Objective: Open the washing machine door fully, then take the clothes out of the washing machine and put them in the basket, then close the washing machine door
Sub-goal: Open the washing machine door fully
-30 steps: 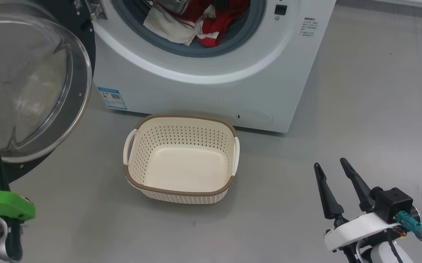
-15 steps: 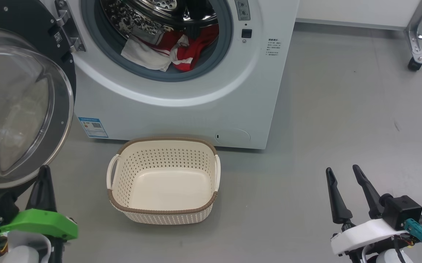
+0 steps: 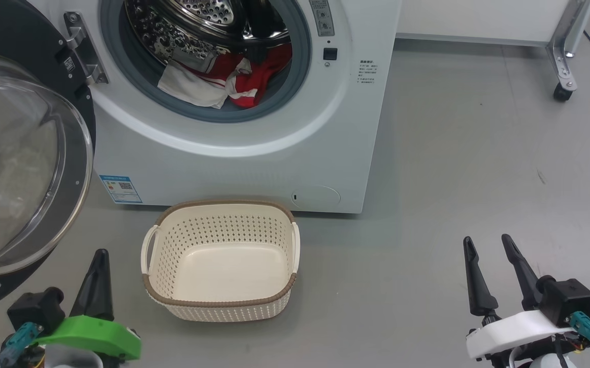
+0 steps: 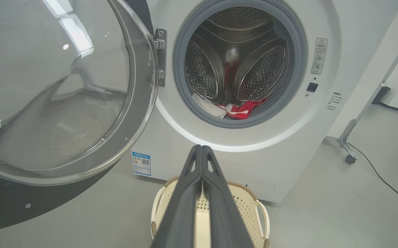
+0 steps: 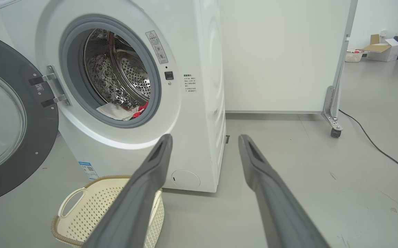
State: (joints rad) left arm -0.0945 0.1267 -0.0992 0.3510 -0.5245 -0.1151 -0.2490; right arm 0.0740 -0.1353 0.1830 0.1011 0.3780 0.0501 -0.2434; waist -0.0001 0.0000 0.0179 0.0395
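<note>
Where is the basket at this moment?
In the head view, the basket stands empty on the floor at lower centre, directly in front of the washing machine, below its open drum and right of the open door.

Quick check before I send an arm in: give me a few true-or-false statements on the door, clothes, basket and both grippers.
1. The door is swung open. True.
2. The clothes lie at the mouth of the drum. True.
3. The basket holds a garment. False: the basket is empty.
4. The left gripper is open. False: its fingers are pressed together, with nothing between them.
5. The right gripper is open and empty. True.
6. The right gripper touches the washing machine. False: it is apart from it, over the floor.
</note>
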